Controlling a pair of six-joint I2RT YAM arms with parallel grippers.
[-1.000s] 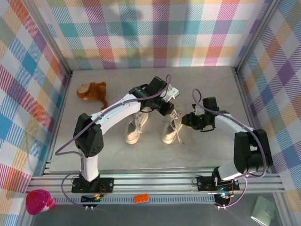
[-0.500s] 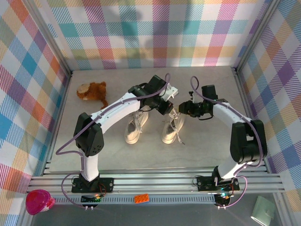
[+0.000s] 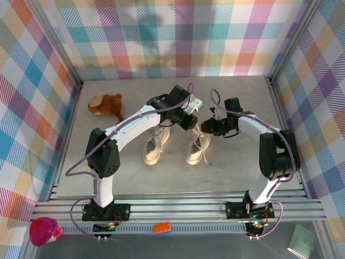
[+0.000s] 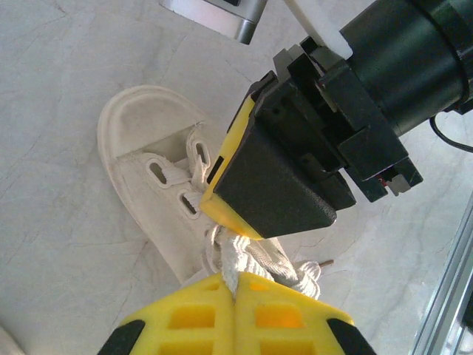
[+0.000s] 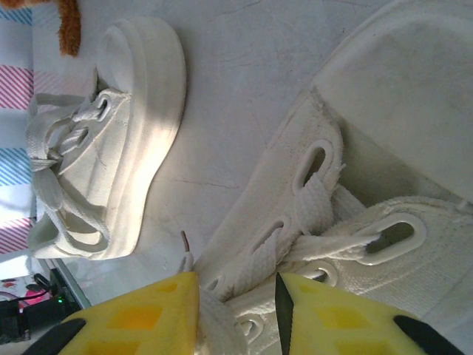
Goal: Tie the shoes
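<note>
Your left claw point(image 4: 235, 279) is clenching a white lace point(image 4: 229, 255) of the right shoe point(image 3: 196, 147). In the left wrist view its yellow fingers are meeting, and the strand is coming up out of the seam between them. Your right claw point(image 5: 236, 278) is standing released, with its fingers apart. A flat strand is running through the gap, lying against one finger and clear of the other, so nothing is being gripped there.

In the top view the two claws are hanging almost tip to tip over the far end of the right shoe, the left one coming in from the left and the right one from the right. In the left wrist view a dark finger of the right claw is sitting just beside the pinched lace.

Both shoes are resting sole-down on the counter point(image 3: 226, 167), near its middle. They are lying side by side with a strip of bare surface between them. The left shoe point(image 3: 153, 151) is lying partly under your left arm, with neither claw touching it.

A brown plush point(image 3: 105, 104) is lying at the far left, well apart from the shoes.
</note>
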